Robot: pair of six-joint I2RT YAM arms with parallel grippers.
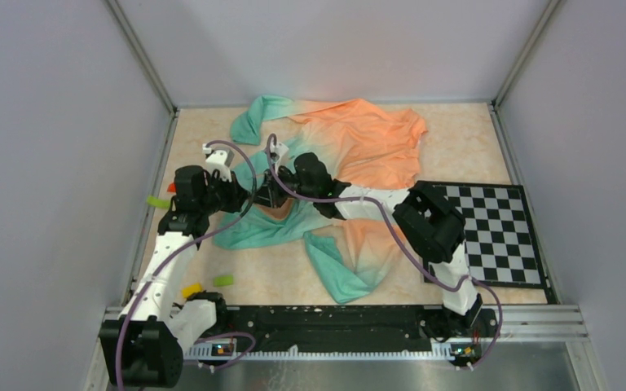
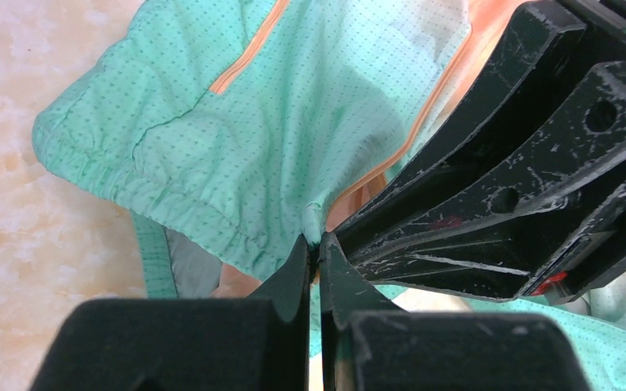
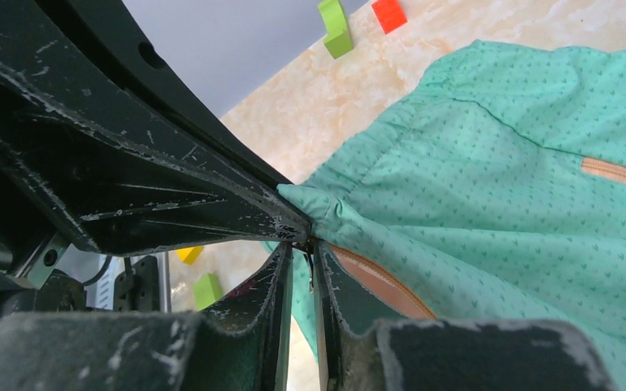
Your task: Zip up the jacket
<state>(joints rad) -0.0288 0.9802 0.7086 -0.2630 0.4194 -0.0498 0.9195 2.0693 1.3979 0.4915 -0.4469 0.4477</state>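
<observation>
Left of the checkerboard (image 1: 497,232) | left pincer (image 2: 318,244) and right pincer (image 3: 300,244) are both pinching the jacket (image 1: 375,138) at its zipper (image 3: 379,285) base | zipping is seemingly just starting

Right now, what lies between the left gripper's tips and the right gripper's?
Only a pinched pucker of teal hem of the jacket; the left gripper and right gripper meet almost tip to tip on it, as both wrist views show.
</observation>
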